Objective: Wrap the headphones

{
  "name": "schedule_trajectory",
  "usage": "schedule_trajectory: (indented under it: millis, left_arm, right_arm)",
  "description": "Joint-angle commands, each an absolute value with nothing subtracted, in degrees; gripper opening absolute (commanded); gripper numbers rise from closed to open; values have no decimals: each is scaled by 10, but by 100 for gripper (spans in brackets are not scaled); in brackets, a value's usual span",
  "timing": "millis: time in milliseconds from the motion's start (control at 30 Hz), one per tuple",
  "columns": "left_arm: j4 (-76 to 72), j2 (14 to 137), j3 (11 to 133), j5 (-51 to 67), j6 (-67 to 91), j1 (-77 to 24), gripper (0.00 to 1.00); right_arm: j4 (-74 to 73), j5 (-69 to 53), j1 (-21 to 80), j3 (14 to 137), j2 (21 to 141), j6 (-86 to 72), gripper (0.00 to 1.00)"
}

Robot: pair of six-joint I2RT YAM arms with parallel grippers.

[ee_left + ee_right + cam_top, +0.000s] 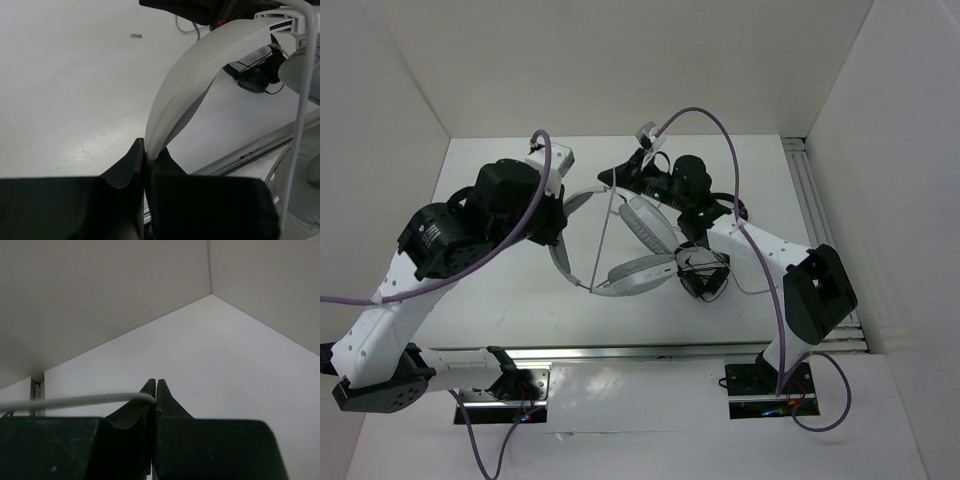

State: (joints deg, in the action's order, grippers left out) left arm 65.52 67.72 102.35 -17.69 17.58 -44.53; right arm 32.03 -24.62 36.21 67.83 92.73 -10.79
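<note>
The light grey headphones (642,250) are held up over the table, with one earcup (648,224) above the other (640,276). My left gripper (560,222) is shut on the headband (200,65), its jaws (147,152) pinching the band near its middle. My right gripper (610,181) is shut on the thin grey cable (75,401), with the jaws (155,386) closed over it, and is raised behind the headphones. The cable (599,235) runs taut from there down to the near side of the headband. It also shows in the left wrist view (301,105).
Small black on-ear headphones (703,271) lie right of the grey earcups, under my right arm, and show in the left wrist view (255,79). White walls enclose the table. A metal rail (640,352) runs along the front edge and another (808,190) along the right side.
</note>
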Motion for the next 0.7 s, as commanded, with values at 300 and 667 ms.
schedule_trajectory:
  millis: [300, 667]
  left_arm:
    - [594, 648, 1044, -66, 200, -459, 0]
    - [532, 665, 1193, -128, 249, -448, 0]
  right_arm:
    - [201, -126, 251, 759, 998, -156, 0]
    - [538, -449, 313, 628, 1087, -299, 0]
